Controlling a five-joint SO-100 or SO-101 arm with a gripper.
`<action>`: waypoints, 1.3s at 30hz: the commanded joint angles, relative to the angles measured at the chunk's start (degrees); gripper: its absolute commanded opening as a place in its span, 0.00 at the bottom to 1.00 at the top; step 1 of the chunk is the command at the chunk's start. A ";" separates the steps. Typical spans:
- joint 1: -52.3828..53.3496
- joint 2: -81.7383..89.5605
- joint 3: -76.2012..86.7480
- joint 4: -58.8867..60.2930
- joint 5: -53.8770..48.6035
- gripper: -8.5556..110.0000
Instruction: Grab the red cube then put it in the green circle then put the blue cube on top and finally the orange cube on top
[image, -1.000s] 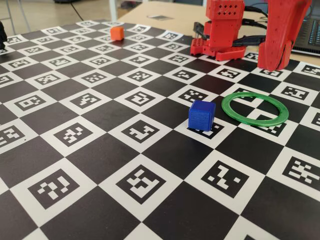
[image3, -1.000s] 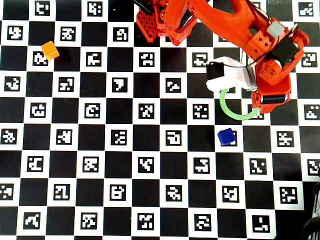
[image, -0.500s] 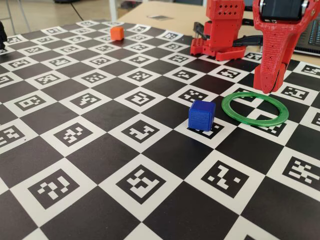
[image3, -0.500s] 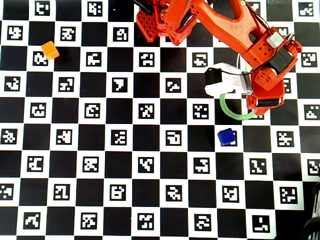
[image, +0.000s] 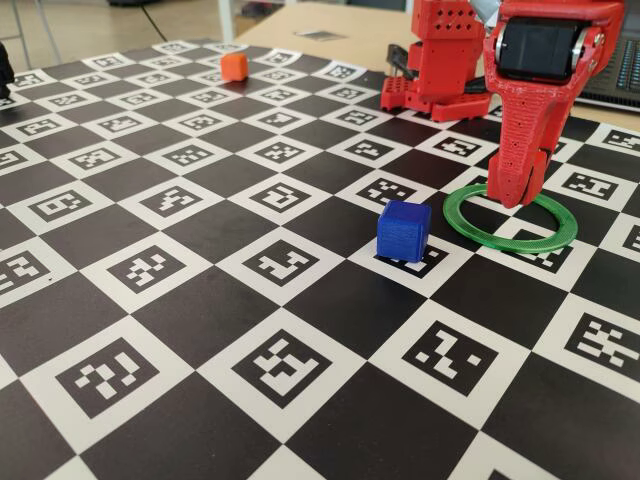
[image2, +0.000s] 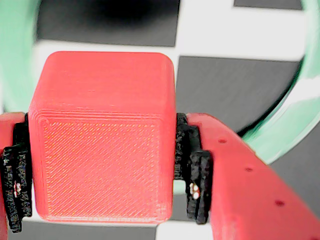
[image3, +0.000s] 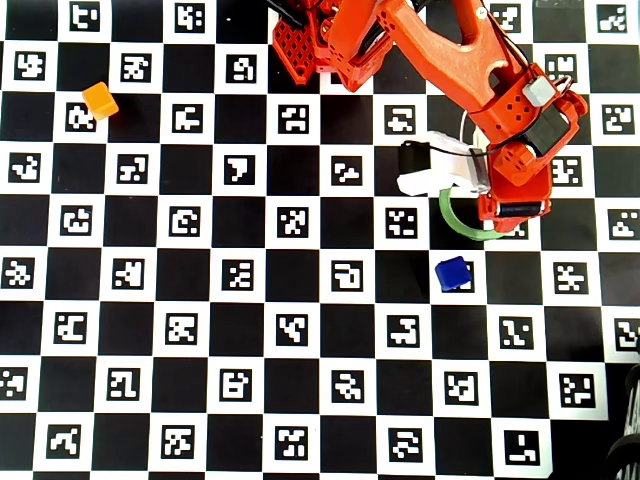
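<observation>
In the wrist view the red cube (image2: 100, 135) fills the space between the black pads (image2: 194, 175), and my gripper (image2: 102, 200) is shut on it. Behind the cube curves the green circle (image2: 295, 115), blurred. In the fixed view the gripper (image: 510, 195) hangs tip-down just over the far left rim of the green circle (image: 510, 245); the red cube is hidden among the red fingers there. The blue cube (image: 404, 230) stands on the board left of the ring and nearer the camera. The orange cube (image: 234, 66) sits far back on the left. From overhead, the arm covers most of the green circle (image3: 460, 228).
The board is a checkerboard of black squares and marker tiles. The arm's red base (image: 440, 60) stands at the back. A dark device (image: 620, 70) lies at the right rear edge. The white wrist camera (image3: 430, 170) juts left of the gripper in the overhead view.
The gripper has come forward from the back, leftwards in the fixed view, and now hangs over the green ring's rim. The cubes on the board have not moved.
</observation>
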 joint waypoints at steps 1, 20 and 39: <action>-0.26 1.14 -0.35 -1.05 -0.09 0.11; -3.69 -1.23 0.79 -2.81 0.44 0.11; -2.99 -2.99 1.14 -3.69 -1.05 0.10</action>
